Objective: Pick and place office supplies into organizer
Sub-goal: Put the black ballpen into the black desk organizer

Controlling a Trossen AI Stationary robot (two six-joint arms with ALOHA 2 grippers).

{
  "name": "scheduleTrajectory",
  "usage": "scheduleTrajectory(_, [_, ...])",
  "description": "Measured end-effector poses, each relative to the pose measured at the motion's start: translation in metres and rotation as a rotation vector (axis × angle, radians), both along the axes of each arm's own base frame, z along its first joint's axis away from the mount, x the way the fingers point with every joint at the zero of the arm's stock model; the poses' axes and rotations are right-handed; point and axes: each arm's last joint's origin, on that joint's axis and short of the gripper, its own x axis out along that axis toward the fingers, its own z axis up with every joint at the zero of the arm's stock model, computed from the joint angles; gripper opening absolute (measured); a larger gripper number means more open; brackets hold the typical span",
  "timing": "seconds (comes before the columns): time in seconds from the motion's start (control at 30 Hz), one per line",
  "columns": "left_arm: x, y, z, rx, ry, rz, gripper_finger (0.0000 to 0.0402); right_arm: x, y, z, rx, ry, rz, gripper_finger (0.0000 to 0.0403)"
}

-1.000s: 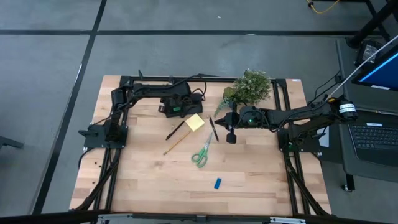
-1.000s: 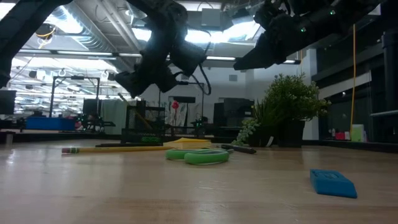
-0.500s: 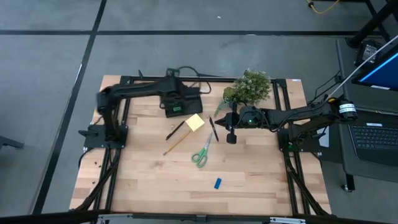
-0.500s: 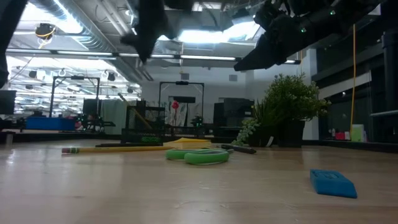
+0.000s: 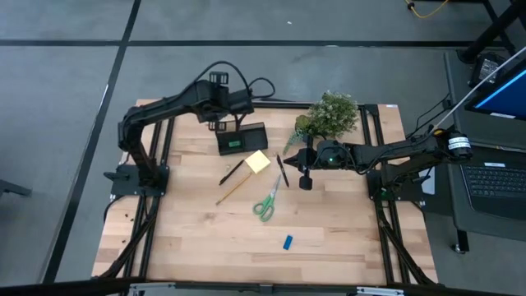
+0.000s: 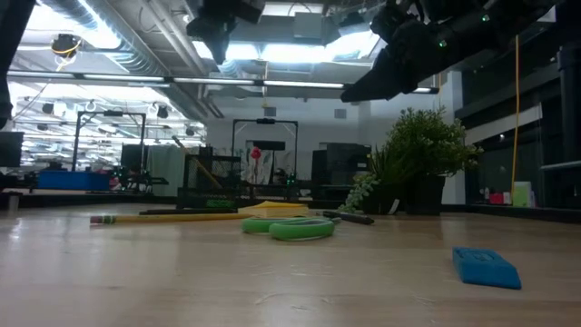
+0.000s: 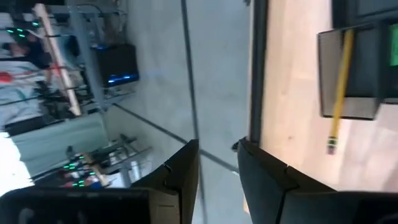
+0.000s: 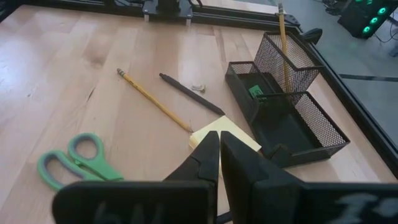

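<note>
The black mesh organizer (image 5: 241, 140) stands near the table's far edge. A pencil (image 8: 283, 43) stands in its tall cup and a small green piece (image 8: 256, 92) lies in a tray. On the wood lie a yellow sticky-note pad (image 5: 258, 161), a black pen (image 8: 189, 92), a second pencil (image 8: 155, 99), green-handled scissors (image 5: 265, 203) and a small blue piece (image 5: 288, 242). My left gripper (image 7: 217, 144) is open, raised above the far edge behind the organizer. My right gripper (image 8: 219, 155) is shut and hovers over the table just right of the pad.
A bushy green plant (image 5: 330, 115) stands at the far edge, right of the organizer and beside my right arm. A thin dark stick (image 5: 282, 171) lies close to my right gripper. The black table frame (image 5: 164, 107) runs along the far and side edges.
My left gripper has risen from just above the organizer and swung toward the table's far edge, now high over the frame. The pencil stays standing in the organizer. My right arm has kept still.
</note>
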Motion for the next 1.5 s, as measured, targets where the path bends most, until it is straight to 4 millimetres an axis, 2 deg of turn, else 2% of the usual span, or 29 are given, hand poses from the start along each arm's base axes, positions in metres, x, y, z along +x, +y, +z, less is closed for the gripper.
scheduleTrajectory(0.17, [0.003, 0.002, 0.005, 0.064, 0.031, -0.011, 0.0106, 0.0, 0.0, 0.0, -0.002, 0.001, 0.001, 0.0019])
scheduleTrajectory(0.37, [0.007, -0.005, 0.004, 0.022, -0.038, 0.005, 0.0104, 0.0, 0.0, 0.0, -0.003, 0.002, 0.001, 0.0019])
scheduleTrajectory(0.53, [0.013, -0.025, 0.001, -0.092, -0.129, -0.018, 0.0095, 0.0, 0.0, 0.0, -0.003, 0.005, 0.001, 0.0019])
scheduleTrajectory(0.83, [0.023, -0.078, -0.001, -0.231, -0.229, -0.093, 0.0086, 0.0, 0.001, 0.0, -0.003, 0.006, 0.007, 0.0019])
scheduleTrajectory(1.03, [0.026, -0.107, -0.026, -0.355, -0.21, -0.071, 0.0086, 0.0, 0.012, 0.0, 0.002, 0.005, 0.053, 0.0019])
scheduleTrajectory(1.2, [0.023, -0.136, -0.05, -0.511, -0.119, -0.091, 0.0086, 0.0, 0.024, 0.0, 0.002, 0.005, 0.097, 0.0019])
scheduleTrajectory(1.5, [0.014, -0.176, -0.078, -0.525, -0.066, -0.077, 0.0086, -0.001, 0.045, 0.002, 0.053, -0.025, 0.152, 0.0019])
